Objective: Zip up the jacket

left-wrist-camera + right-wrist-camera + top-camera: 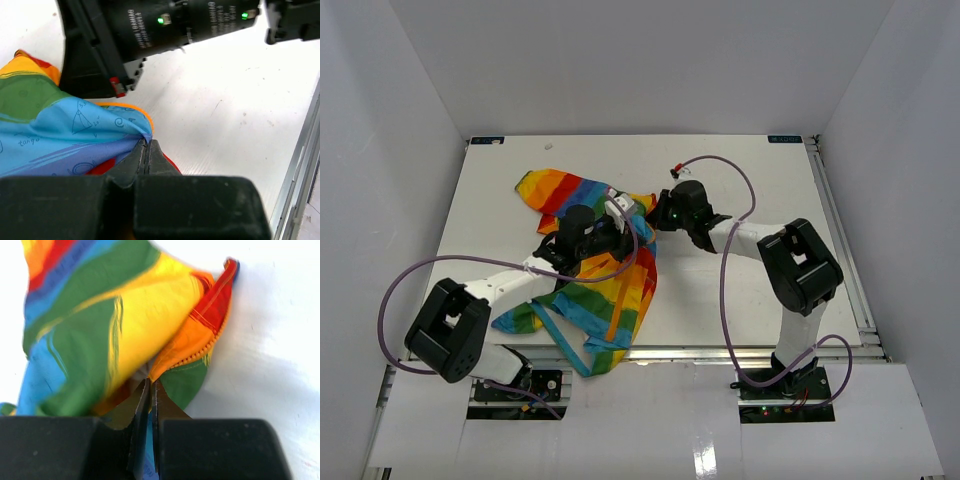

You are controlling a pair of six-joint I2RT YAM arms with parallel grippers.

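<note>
The rainbow-striped jacket [610, 290] lies crumpled on the middle of the white table [770, 180], with its light-blue trim [565, 345] trailing toward the near edge. My left gripper [618, 218] is shut on a blue fold of the jacket [60, 125], which is pinched at the fingertips [146, 145]. From the right, my right gripper [652, 216] meets it closely. In the right wrist view it [151, 382] is shut on an orange edge of the jacket [125, 315], next to a row of zipper teeth [205, 350]. The zipper's slider is not visible.
The right arm's black wrist [150, 30] hangs just beyond my left fingers. Purple cables [725, 260] loop beside both arms. A metal rail [300, 175] runs along the table's right edge, and white walls [620, 60] enclose the table.
</note>
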